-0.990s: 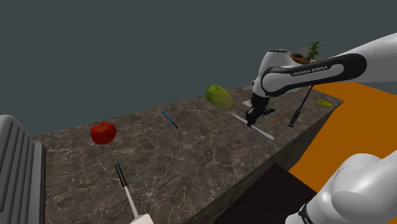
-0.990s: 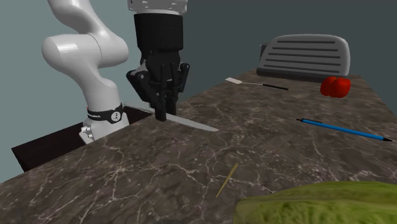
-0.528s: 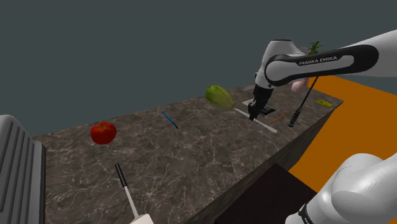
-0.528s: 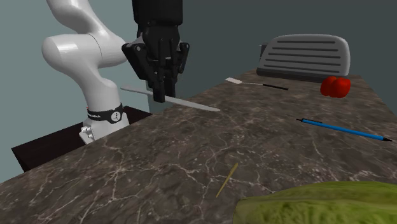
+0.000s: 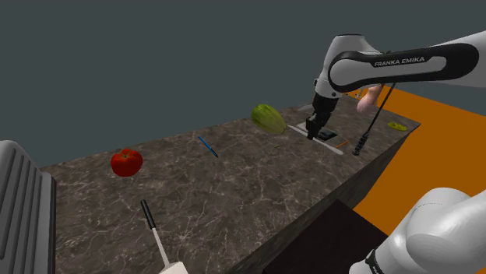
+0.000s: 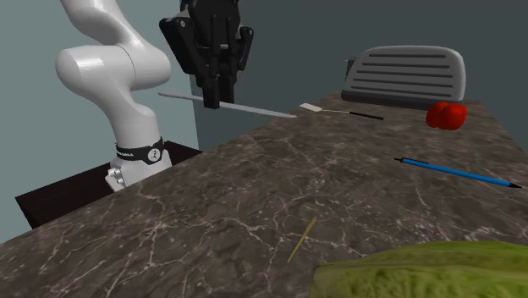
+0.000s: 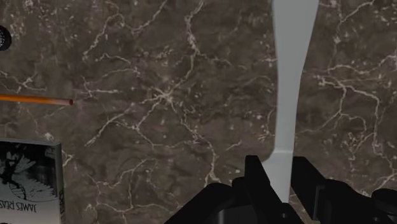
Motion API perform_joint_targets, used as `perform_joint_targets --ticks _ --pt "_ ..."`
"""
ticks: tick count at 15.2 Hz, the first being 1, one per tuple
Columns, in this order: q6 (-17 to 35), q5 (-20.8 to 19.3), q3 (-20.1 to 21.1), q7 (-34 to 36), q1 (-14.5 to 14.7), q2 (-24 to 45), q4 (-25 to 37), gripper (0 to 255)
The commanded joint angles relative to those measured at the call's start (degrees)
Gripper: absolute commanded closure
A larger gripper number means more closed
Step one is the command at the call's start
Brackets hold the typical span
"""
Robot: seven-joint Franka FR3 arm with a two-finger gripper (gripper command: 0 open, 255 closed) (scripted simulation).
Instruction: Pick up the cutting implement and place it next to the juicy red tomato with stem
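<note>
A long flat grey knife (image 5: 332, 145) (image 6: 258, 111) (image 7: 289, 76) hangs level above the dark marble counter (image 5: 234, 187), clasped near its middle by my black gripper (image 5: 315, 135) (image 6: 213, 102) (image 7: 283, 175), which is shut on it. The blade runs out ahead of the fingers in the wrist view. The red tomato with a stem (image 5: 126, 162) (image 6: 446, 114) sits far off, toward the shoulder view's left end of the counter.
A green ridged melon (image 5: 269, 118) (image 6: 423, 269) lies some way from the gripper. On the counter are a blue pen (image 5: 208, 146) (image 6: 457, 172), a black-handled spatula (image 5: 154, 230) (image 6: 338, 111), a pencil (image 6: 301, 239) (image 7: 35, 99), a printed case (image 7: 28, 181) and a grey ribbed rack (image 5: 19, 210) (image 6: 406, 74).
The gripper has risen with the knife, which has left the counter and now hangs in the air. In the shoulder view the hand moved up and slightly right.
</note>
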Motion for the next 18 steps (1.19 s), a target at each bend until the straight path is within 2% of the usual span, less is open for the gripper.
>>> perform_joint_targets --ticks 1,9,18 --pt "-0.11 0.85 1.65 2.19 1.03 0.43 0.39 255" --pt "0.32 4.61 9.54 12.84 5.93 4.79 3.95 255" --pt "0.35 6.66 17.4 24.48 10.69 13.83 12.9 255"
